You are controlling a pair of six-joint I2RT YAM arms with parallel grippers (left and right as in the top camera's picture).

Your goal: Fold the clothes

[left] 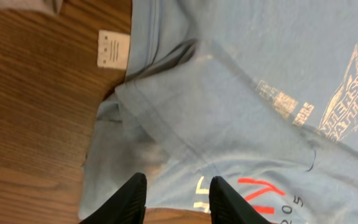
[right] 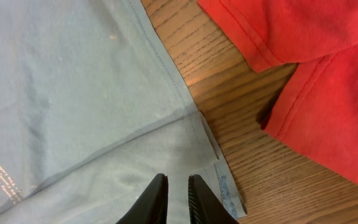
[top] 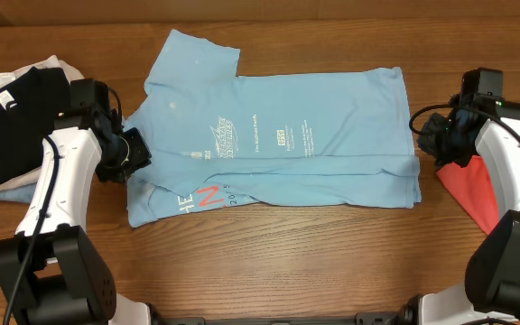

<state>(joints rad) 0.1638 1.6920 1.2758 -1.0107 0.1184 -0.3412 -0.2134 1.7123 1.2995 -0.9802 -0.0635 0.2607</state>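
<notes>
My left claw (left: 178,200) hangs with its two black fingers moderately apart, gripping nothing, right over one corner of the light blue T-shirt (left: 241,81). Just past its fingertips sit red-orange lettering (left: 253,188) and a folded flap (left: 166,118) with a stitched hem; whether the tips touch the cloth I cannot tell. Farther ahead and to this claw's left, a small white label (left: 112,48) lies on the brown wooden desk (left: 36,137), just beside the shirt's edge. My right claw (right: 176,198) has its fingers parted by only a narrow slit, holding nothing, above the shirt's opposite end, where the corner of a folded layer lies just to the right of its tips. Beyond that corner comes a strip of bare wood, then the red T-shirt (right: 328,93), rumpled and apart from the blue one. From overhead, the blue shirt lies flat between both claws, partly folded in layers, and a pile of black and white garments (top: 12,108) rests on the outer side of the left claw.
</notes>
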